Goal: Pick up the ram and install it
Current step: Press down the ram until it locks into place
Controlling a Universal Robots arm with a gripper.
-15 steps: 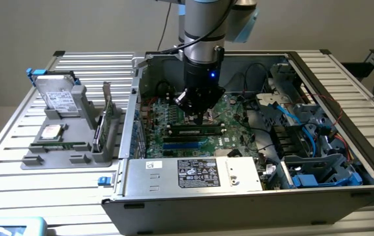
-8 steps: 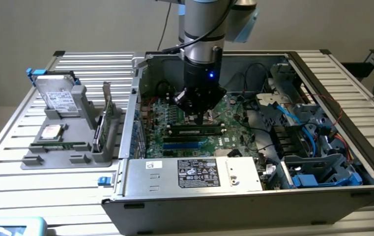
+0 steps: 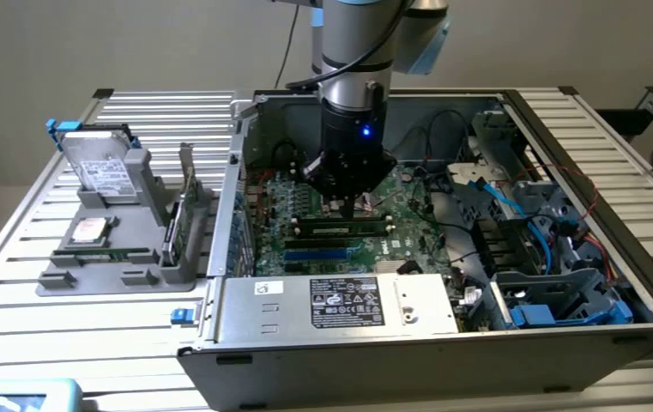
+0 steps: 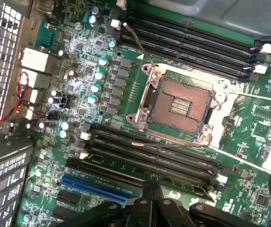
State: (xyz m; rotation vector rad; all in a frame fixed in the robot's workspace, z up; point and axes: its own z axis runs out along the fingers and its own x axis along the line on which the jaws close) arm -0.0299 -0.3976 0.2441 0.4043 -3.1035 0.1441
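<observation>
Exterior view, ram (image 3: 343,228) seated level, lengthwise left-right, jaws closed above.

Shut tool (image 3: 355,204) over ram (image 3: 341,229)

The arm (image 3: 355,34) is cut off by the upper edge of the exterior view. The gripper (image 3: 347,199) hides part of the motherboard (image 3: 401,202) behind it, and whether it touches the ram (image 3: 343,228) cannot be told. The print on the white label (image 3: 346,302) is too small to read. A teal object (image 3: 17,396) is cropped at the corner. In the wrist view, the gripper (image 4: 152,189) is cut off and hides part of the blue slot (image 4: 95,187).
</observation>
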